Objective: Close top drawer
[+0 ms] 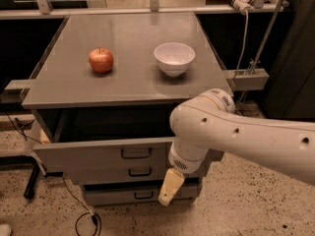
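top drawer (83, 157) is pulled out, its front proud of the cabinet with a dark cavity open behind it. the front sits up and left of the gripper (170, 187). its bar handle (136, 153) is up-left of the gripper, apart from it. gripper hangs low in front of the lower drawers, under the white arm (236, 136); can't tell if it's apart or together. second drawer handle (140, 171) is just left of it. well above, on the cabinet top (128, 87): apple (101, 60) up-left, white bowl (174, 58) straight up.
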Controlling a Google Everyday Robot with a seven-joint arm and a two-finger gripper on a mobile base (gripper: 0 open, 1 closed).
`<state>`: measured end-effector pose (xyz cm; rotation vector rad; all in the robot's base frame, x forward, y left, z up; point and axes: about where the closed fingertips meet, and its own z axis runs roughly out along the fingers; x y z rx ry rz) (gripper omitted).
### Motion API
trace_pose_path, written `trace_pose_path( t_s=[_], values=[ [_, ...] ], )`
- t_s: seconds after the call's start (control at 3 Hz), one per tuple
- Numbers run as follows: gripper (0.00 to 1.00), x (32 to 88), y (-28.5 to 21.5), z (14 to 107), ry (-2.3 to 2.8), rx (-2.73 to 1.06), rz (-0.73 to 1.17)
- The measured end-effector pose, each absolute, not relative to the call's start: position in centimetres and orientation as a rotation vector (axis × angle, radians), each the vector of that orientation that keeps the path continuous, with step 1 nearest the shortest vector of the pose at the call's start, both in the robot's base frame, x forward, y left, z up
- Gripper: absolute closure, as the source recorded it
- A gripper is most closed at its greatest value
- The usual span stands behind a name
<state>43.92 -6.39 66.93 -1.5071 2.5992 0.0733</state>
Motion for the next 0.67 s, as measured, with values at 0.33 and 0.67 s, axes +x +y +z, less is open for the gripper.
trace_pose_path(
  t_s=[0.33,0.67],
  values=[
    [0.00,43.92,-6.39,66.93,2.599,-1.507,0.073],
    [0.19,43.92,-6.39,66.93,2.599,-1.507,0.073]
  ],
)
